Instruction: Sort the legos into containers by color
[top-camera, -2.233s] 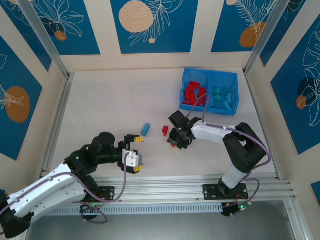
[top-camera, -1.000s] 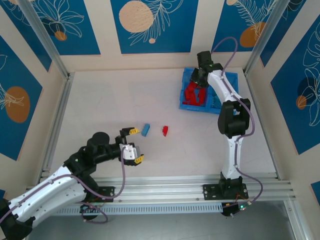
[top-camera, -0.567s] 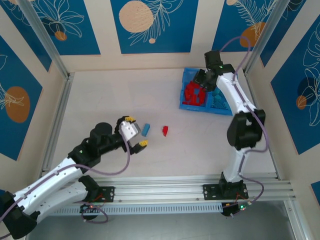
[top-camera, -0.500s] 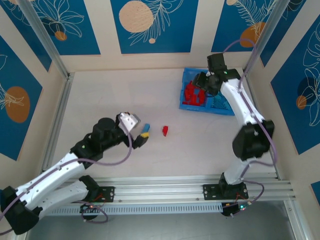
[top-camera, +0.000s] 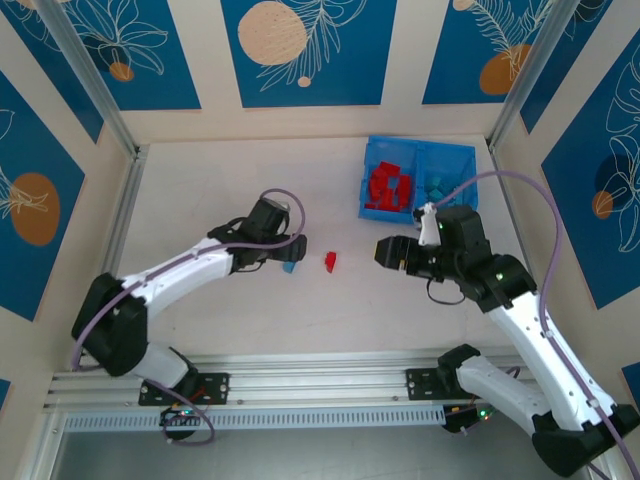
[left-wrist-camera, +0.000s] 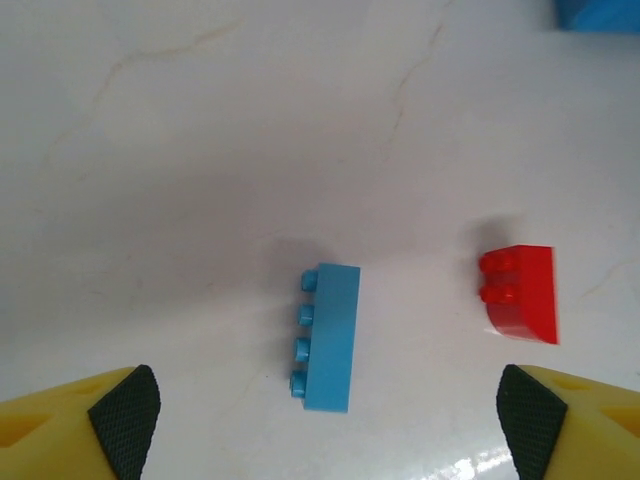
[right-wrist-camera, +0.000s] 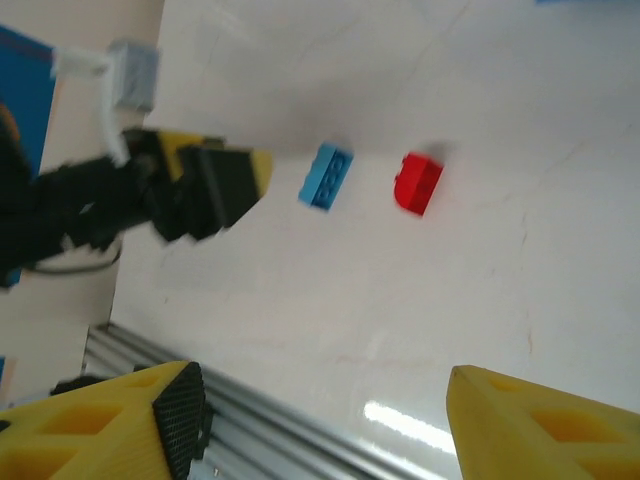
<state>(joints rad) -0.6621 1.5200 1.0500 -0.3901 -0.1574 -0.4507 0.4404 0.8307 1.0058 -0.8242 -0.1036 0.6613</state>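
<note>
L gripper (left-wrist-camera: 320, 415) wide, empty, right at blue brick (left-wrist-camera: 331, 338); red brick (left-wrist-camera: 522, 300) near it. R gripper (right-wrist-camera: 320, 410) wide too, empty, apart from the 2 bricks.

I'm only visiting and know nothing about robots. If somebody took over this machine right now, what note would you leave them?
Left hand: open, empty, poised over the loose blue brick on the table.
Right hand: open, empty, over the table, apart from the bin.
Done: red legos lie in the bin's left compartment, light blue ones in its right.
Left: the blue brick and the red brick beside it.
</note>
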